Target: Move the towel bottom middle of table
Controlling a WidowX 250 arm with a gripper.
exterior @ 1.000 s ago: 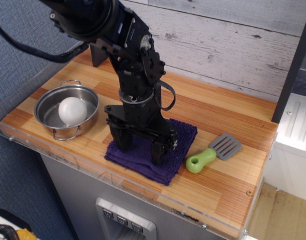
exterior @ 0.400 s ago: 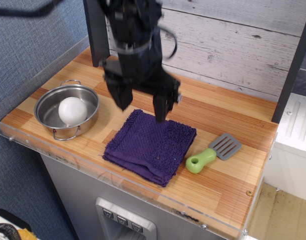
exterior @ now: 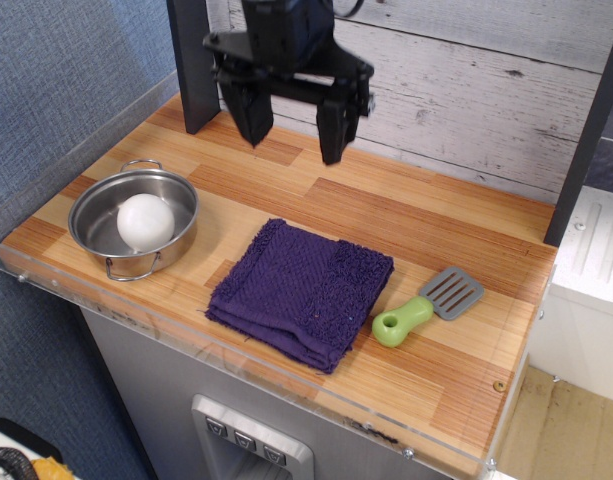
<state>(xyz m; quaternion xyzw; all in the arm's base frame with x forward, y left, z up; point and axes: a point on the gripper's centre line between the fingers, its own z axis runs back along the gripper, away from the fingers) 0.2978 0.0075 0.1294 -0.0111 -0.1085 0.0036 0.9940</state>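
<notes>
The table [exterior: 426, 215] carries everything. The towel [exterior: 301, 291] lies flat and folded by the middle of the front edge, free of any grip. The hand [exterior: 291, 125] hangs above the back of the table, fingers spread apart and holding nothing. A pot [exterior: 134, 221] near the front-left corner holds a white ball [exterior: 145, 221]. A spatula [exterior: 427, 306] lies just right of the towel.

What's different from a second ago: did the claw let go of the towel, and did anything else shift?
Yes. The claw came off the towel and rose toward the back wall, open and empty. The towel stays flat near the front edge; the pot with its white ball and the spatula have not moved.
</notes>
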